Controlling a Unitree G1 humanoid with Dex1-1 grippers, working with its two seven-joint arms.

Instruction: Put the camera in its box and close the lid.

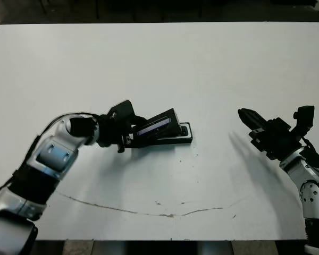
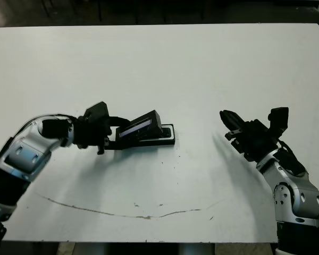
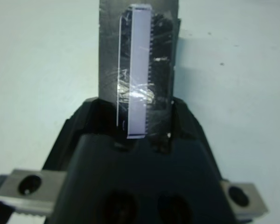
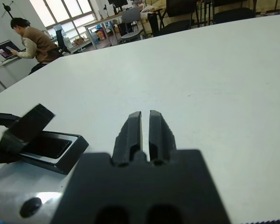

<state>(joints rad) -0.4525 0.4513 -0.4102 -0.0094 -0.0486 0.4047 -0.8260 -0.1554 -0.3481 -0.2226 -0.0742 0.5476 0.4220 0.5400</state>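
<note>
The box (image 1: 184,139) lies at mid-table, a shallow black tray with a white lining. In the right wrist view the camera (image 4: 49,145) shows as a dark bar lying inside that lining. The lid (image 1: 155,127), a black panel with a pale strip, slants over the box's left end with its right edge raised. My left gripper (image 1: 132,130) is shut on the lid's lower left end; in the left wrist view the lid (image 3: 140,70) stands between the fingers. My right gripper (image 1: 248,116) hovers well to the right of the box, shut on nothing.
A thin dark scratch line (image 1: 149,212) runs across the white table near its front edge. Beyond the far edge, a person (image 4: 28,39) sits at a desk, with chairs (image 4: 130,18) nearby.
</note>
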